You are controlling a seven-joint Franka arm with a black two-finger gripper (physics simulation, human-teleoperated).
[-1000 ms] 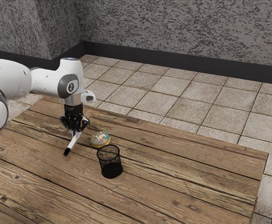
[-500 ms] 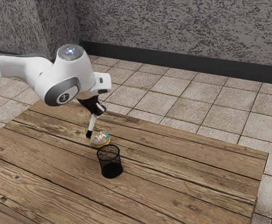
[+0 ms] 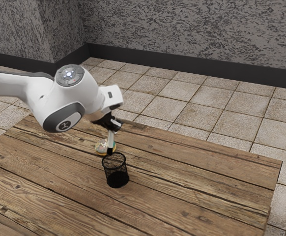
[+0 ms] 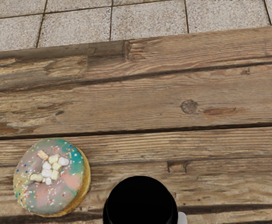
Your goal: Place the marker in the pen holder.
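Grasping white, black-tipped marker (image 3: 110, 140) high in black tool (image 3: 113, 126), likely for tip-first entry into round black mesh pen holder (image 3: 117, 171).

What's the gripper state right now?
Gripper: closed, holding the marker, black end down, by the pen holder's rim in the exterior view.

1. The white arm (image 3: 20, 91) enters from the exterior view's left.
2. Its black gripper (image 3: 112, 126) holds the white marker (image 3: 110, 139) slightly tilted – black end down, near the rim of the mesh pen holder (image 3: 117, 174).
3. The pen holder stands upright on the plank table (image 3: 197, 172).
4. A donut (image 3: 101, 147) lies near it – partly hidden behind the marker.
5. Beyond is tiled floor (image 3: 182, 93).
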